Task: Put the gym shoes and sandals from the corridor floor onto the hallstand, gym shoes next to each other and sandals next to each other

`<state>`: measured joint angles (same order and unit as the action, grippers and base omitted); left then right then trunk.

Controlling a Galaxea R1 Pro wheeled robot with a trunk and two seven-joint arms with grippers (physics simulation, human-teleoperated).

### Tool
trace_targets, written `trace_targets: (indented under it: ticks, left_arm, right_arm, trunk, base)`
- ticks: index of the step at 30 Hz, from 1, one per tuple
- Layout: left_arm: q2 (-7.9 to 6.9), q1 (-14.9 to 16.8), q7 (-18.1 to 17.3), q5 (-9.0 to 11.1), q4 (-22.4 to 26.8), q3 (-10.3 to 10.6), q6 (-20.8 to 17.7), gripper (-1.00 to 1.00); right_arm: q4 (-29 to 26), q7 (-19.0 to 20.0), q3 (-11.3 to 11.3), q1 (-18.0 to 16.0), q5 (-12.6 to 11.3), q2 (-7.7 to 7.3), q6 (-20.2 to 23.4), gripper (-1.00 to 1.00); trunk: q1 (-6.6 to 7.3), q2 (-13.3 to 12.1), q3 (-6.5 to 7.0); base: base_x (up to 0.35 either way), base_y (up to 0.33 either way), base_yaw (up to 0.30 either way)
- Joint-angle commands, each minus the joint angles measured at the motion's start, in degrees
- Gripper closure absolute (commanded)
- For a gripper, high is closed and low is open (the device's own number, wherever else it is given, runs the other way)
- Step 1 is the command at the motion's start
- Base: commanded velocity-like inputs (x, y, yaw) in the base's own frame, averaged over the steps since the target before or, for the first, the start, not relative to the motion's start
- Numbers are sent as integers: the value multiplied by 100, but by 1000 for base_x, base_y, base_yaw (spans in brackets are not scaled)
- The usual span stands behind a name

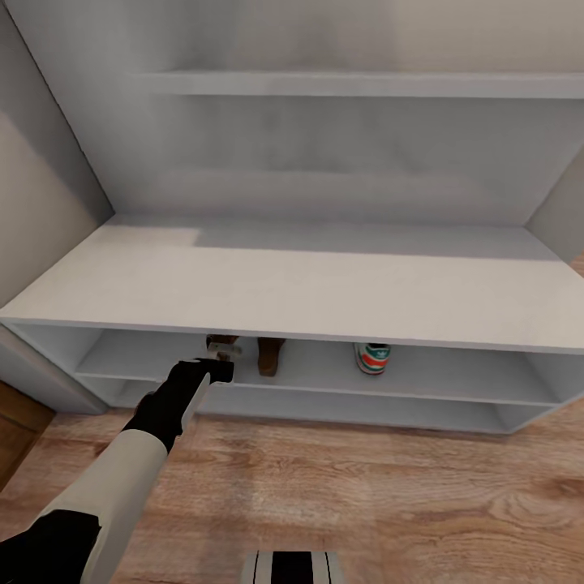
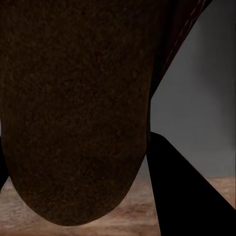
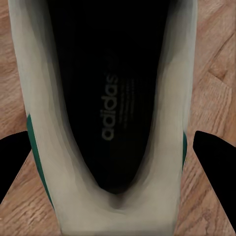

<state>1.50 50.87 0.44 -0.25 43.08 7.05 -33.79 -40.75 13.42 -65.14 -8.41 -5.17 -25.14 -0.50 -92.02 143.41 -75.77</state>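
Pale-grey hallstand (image 1: 308, 280) with flat bench top: on its upper open shelf, two dark brown leather sandals (image 1: 268, 354) are counted, heels outward, long axes running front-to-back. One white gym shoe (image 1: 372, 357) with green stripes sits right of them, heel outward. Left gripper (image 1: 217, 357) is at the left sandal — closure cannot be told. Right fingers (image 3: 214, 157) straddle a second gym shoe (image 3: 108, 123) over wood-plank floor (image 3: 216, 59) — grip unclear.

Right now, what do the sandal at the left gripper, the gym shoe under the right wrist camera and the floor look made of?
The sandal looks like dark brown leather or suede: matte, finely grained surface. The gym shoe seems smooth white leather or synthetic with a green stripe and a black printed insole. The floor reads as light-brown wood-look planks with visible grain and knots, low sheen; as a render, it could be laminate.
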Motion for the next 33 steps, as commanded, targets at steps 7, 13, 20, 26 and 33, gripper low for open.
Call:
trace_targets:
  ticks: [7, 13, 20, 26, 33]
  left_arm:
    - [-1, 2, -9, -19, 7, 15, -31, 100]
    - [-1, 2, -9, -19, 7, 16, -31, 100]
    - [-9, 2, -9, -19, 7, 13, -31, 100]
    - [3, 2, -22, -5, 2, 21, -34, -100]
    - [-15, 2, -26, -1, -1, 17, -39, -100]
  right_arm:
    - [6, 47, -19, -4, -55, 0, -4, 100]
    - [6, 47, -19, -9, -55, 0, -6, 100]
    - [6, 47, -18, -5, -55, 0, -5, 100]
    - [6, 47, -16, -5, -55, 0, -4, 100]
    - [6, 47, -16, -4, -55, 0, -5, 100]
  trunk:
    - [-1, 1, -4]
    - [-1, 1, -4]
    - [-1, 1, -4]
    - [-1, 1, -4]
    - [-1, 1, -4]
  base:
    - [90, 0, 0]
    - [83, 0, 0]
    - [34, 0, 0]
    - [1, 0, 0]
    - [0, 0, 0]
